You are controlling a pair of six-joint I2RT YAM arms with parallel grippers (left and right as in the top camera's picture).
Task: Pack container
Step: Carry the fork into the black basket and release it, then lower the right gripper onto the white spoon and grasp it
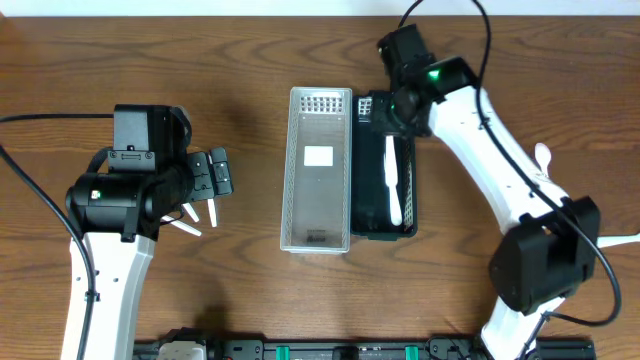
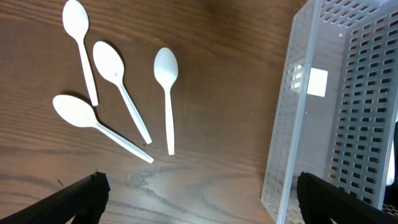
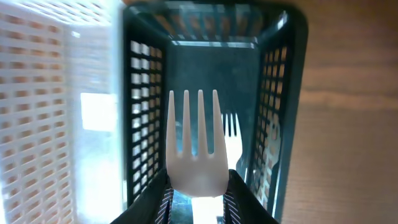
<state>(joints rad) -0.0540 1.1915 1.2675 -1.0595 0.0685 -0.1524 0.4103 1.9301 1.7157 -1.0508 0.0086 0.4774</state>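
White fork pinched in the closed right end effector, tines out over the dark basket; a second fork lies inside. White basket just beside it, looks empty. Left end effector spread wide, holding nothing, above four white spoons loose on the bench.

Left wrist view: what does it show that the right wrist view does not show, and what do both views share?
Only the left wrist view shows four white spoons lying on the table, and the open left gripper. Only the right wrist view shows the white fork held in the right gripper, and the inside of the black basket with a second fork lying in it. Both show the white basket and the table.
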